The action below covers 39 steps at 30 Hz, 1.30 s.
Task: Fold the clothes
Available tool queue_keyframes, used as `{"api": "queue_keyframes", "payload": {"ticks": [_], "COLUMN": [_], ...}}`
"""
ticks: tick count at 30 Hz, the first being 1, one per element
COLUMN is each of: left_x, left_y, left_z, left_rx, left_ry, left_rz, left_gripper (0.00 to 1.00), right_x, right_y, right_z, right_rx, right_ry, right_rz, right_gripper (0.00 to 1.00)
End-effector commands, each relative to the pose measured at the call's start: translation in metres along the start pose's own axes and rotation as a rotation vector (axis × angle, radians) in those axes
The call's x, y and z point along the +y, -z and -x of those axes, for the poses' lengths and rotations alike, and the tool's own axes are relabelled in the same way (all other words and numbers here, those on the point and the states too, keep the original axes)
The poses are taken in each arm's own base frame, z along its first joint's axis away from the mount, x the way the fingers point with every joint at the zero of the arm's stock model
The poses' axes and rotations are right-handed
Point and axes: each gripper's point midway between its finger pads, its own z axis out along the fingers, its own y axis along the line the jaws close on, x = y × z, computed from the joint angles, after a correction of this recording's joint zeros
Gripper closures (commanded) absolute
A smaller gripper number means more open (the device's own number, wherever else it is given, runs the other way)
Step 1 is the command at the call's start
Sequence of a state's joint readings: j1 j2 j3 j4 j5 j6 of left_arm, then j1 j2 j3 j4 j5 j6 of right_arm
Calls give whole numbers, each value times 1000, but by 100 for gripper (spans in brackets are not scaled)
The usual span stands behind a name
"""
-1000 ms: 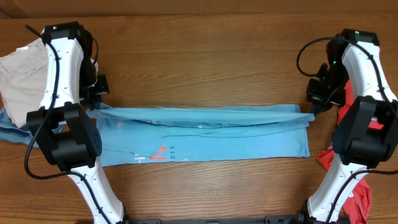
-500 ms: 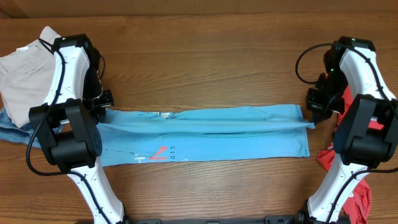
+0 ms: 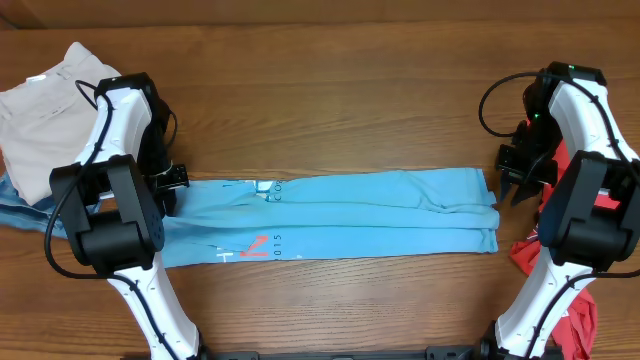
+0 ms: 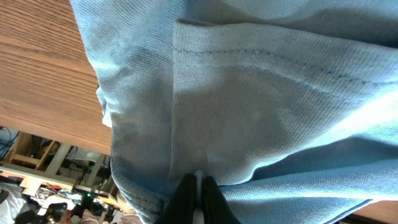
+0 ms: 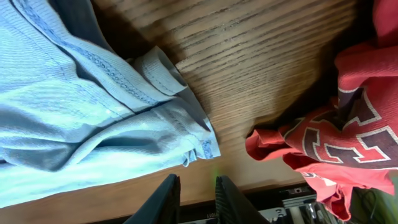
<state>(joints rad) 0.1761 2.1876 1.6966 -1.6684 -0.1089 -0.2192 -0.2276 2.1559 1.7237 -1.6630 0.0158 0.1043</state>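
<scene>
The sky-blue T-shirt (image 3: 340, 215) lies folded into a long flat band across the table, red and white letters near its left part. My left gripper (image 3: 170, 186) sits at the band's left end, shut on a pinch of blue fabric (image 4: 249, 112), which shows between the fingertips (image 4: 186, 193). My right gripper (image 3: 520, 186) hangs just past the band's right end, open and empty (image 5: 196, 190). The shirt's hemmed corner (image 5: 155, 81) rests on the wood apart from it. Red shirts (image 3: 560, 290) with white print (image 5: 348, 137) are heaped at the right.
A beige garment (image 3: 40, 110) lies at the back left, with a strip of darker blue cloth (image 3: 20, 212) below it. Both arm bases stand at the table's front edge. Bare wood table (image 3: 330, 100) stretches behind the shirt.
The lifted upper edge of the blue shirt came down toward the front and now lies flat. My right gripper let go of the right end and opened. The left gripper moved frontward, still gripping.
</scene>
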Motion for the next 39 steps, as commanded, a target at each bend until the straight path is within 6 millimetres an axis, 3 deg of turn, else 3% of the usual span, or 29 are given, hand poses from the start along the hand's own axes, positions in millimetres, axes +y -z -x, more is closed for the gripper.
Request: {"api": "queue_keyframes", "payload": {"ticks": [1, 9, 10, 11, 12, 21, 27, 31, 34, 39], "left_x": [-1, -9, -12, -12, -13, -4, -16, -38, -44, -44], "left_y": [6, 6, 6, 5, 2, -5, 1, 5, 7, 7], "left_z": [-5, -13, -14, -15, -17, -13, 23, 36, 38, 36], "left_rx": [-22, 8, 11, 15, 24, 15, -140, -191, -200, -195], "left_ry": [9, -51, -69, -74, -78, -38, -9, -56, -61, -63], "left_rz": [-5, -45, -50, -43, -34, 26, -26, -144, -171, -170], "left_gripper": [96, 95, 89, 66, 52, 57, 56, 56, 57, 58], "right_x": [1, 8, 9, 9, 9, 9, 11, 11, 7, 17], "right_y": [4, 4, 4, 4, 4, 4, 5, 5, 5, 8], "right_z": [-2, 4, 4, 4, 4, 5, 11, 7, 5, 2], "right_rx": [-16, -45, -44, -44, -44, -47, -70, -55, -39, -17], "right_ry": [-5, 10, 12, 12, 12, 11, 12, 30, 3, 76], "right_rz": [17, 25, 32, 33, 33, 34, 39, 42, 61, 278], "right_gripper": [77, 77, 77, 77, 77, 77, 77, 77, 66, 59]}}
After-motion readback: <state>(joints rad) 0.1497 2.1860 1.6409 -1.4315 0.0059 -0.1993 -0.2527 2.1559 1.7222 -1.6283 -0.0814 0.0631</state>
